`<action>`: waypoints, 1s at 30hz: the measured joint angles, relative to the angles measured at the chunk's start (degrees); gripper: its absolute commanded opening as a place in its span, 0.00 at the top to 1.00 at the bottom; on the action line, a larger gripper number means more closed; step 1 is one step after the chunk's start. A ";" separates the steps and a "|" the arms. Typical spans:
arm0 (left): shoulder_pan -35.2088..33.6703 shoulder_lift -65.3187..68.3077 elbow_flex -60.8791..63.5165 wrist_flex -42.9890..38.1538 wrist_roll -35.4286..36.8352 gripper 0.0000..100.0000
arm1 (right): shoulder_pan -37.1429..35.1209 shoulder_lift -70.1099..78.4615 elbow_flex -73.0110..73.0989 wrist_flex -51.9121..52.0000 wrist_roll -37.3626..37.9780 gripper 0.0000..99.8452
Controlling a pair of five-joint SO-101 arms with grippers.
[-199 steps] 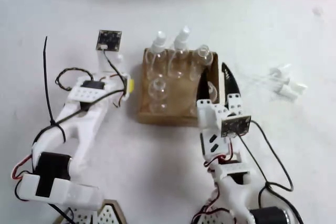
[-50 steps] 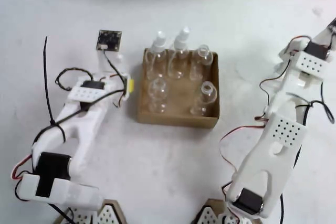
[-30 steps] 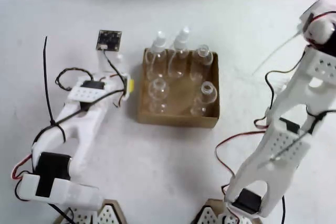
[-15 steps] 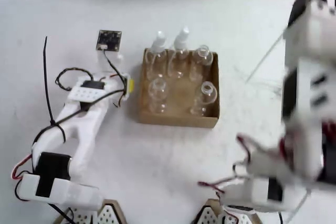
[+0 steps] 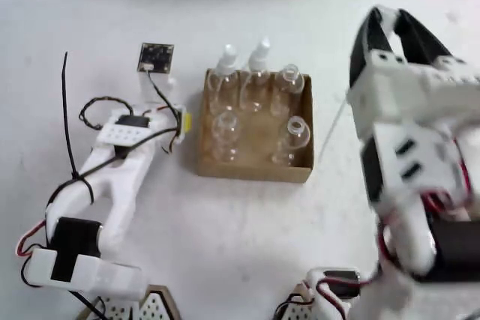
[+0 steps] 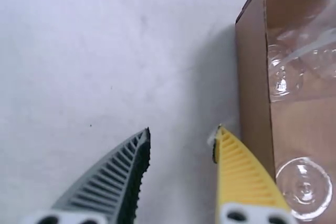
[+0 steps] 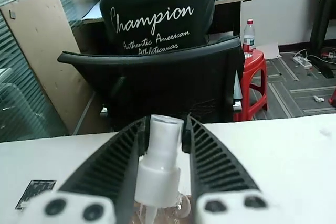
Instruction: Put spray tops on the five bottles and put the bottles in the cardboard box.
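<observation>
Spray top [image 7: 159, 167], likely light, slick plastic, sits pinched at its head by the right gripper [image 7: 165, 121] high beside the cardboard box [image 5: 253, 171], collar free for a bottle neck; left gripper [image 6: 182, 129] gapes beside the box wall

My left arm [image 5: 112, 177] and right arm [image 5: 409, 110] are white plastic with black and red cables. My left hand [image 6: 182, 129] has one grey and one yellow ribbed finger; my right hand [image 7: 165, 120], two black.
</observation>
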 measured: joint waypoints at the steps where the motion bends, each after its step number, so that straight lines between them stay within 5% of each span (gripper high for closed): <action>1: 0.00 0.00 0.00 0.00 0.00 0.81 | 0.00 -0.26 4.40 -3.60 0.26 0.98; 14: 0.00 0.00 0.00 0.00 0.00 0.81 | -0.35 -3.87 46.86 -52.84 10.90 0.98; 30: 0.70 0.00 0.00 0.00 -2.29 0.81 | -3.25 15.65 48.53 -82.73 16.44 0.98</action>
